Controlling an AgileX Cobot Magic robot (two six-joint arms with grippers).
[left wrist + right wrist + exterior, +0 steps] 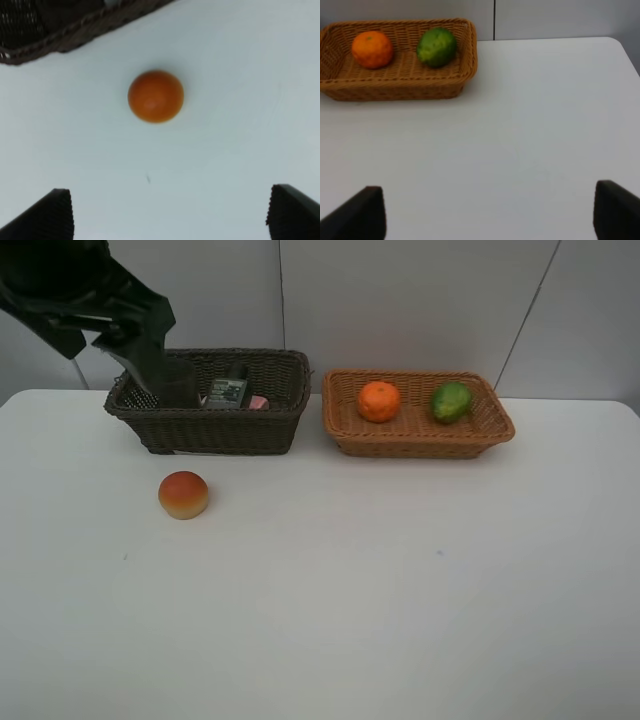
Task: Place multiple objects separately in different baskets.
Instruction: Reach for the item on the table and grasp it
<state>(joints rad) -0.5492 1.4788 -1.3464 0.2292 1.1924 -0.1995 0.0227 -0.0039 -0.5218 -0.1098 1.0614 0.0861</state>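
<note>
Peach-like fruit [183,494] alone on the white table [400,620], just in front of the dark basket [210,428]; orange [379,401] and lime [451,401] already in the tan basket [418,440], bottles and cup in the dark one. Last fruit left to sort, by the look of it. Next: descend squarely over the peach, close gently on its round sides, carry across to the tan basket. Left gripper [170,210] raised near the dark basket's left end, jaws spread wide, holding nothing. Right gripper [490,212] parted too, empty, high over bare table.
</note>
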